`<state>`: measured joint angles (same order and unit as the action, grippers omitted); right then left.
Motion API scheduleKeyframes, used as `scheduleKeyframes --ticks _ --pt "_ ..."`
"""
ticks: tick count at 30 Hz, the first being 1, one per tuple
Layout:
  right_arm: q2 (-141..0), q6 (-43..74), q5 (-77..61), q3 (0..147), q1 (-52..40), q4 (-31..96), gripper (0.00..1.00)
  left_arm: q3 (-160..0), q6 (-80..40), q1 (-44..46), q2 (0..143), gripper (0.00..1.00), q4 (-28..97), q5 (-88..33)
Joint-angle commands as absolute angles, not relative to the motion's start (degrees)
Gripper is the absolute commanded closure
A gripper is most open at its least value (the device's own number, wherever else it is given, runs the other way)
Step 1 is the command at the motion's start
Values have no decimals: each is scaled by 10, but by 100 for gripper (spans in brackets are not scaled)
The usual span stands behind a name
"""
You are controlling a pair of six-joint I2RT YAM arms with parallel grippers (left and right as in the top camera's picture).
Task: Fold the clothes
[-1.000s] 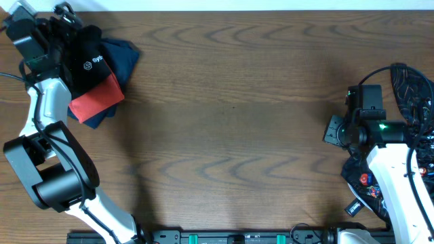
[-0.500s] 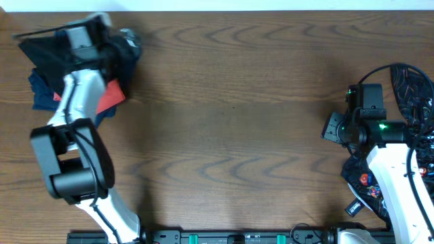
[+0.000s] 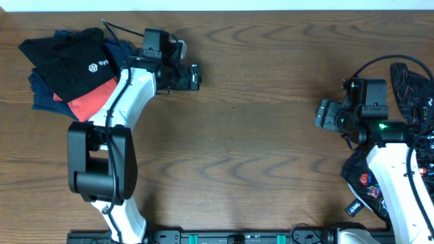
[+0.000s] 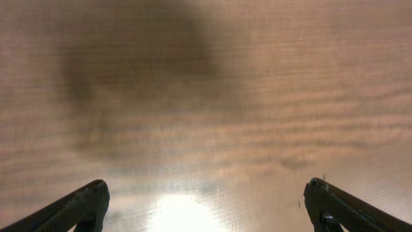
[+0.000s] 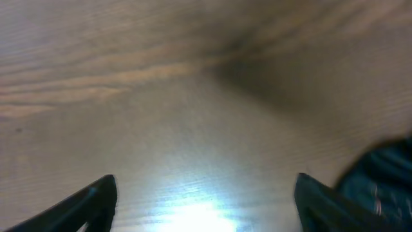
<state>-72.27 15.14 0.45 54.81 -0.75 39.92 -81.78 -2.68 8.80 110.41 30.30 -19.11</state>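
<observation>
Left jaws swung clear of the clothes, released; right jaws released too.

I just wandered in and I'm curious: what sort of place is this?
Likely a robotics test bench: left arm and right arm at a wooden table, with a clothes stack and a printed garment heap at its ends.

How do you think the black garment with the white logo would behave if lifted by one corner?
Probably floppy: the black garment lies rumpled, draped over a navy piece. It looks thin, so likely light. Lifting it might drag the red piece underneath.
</observation>
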Motion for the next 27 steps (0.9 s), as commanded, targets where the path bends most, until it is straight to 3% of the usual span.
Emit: scheduleKeyframes --ticks 1,11,19,27 --pt "-724 119 -22 557 -4 385 8 -827 4 102 1047 2 333 -150" --pt "-724 119 -19 557 -4 404 10 -827 12 85 964 2 377 -59" --pt "-724 119 -20 557 -4 435 26 -826 -26 -45 978 1 254 -44" --pt "-724 122 -20 557 -4 462 26 -826 -26 -145 1059 1 127 -44"
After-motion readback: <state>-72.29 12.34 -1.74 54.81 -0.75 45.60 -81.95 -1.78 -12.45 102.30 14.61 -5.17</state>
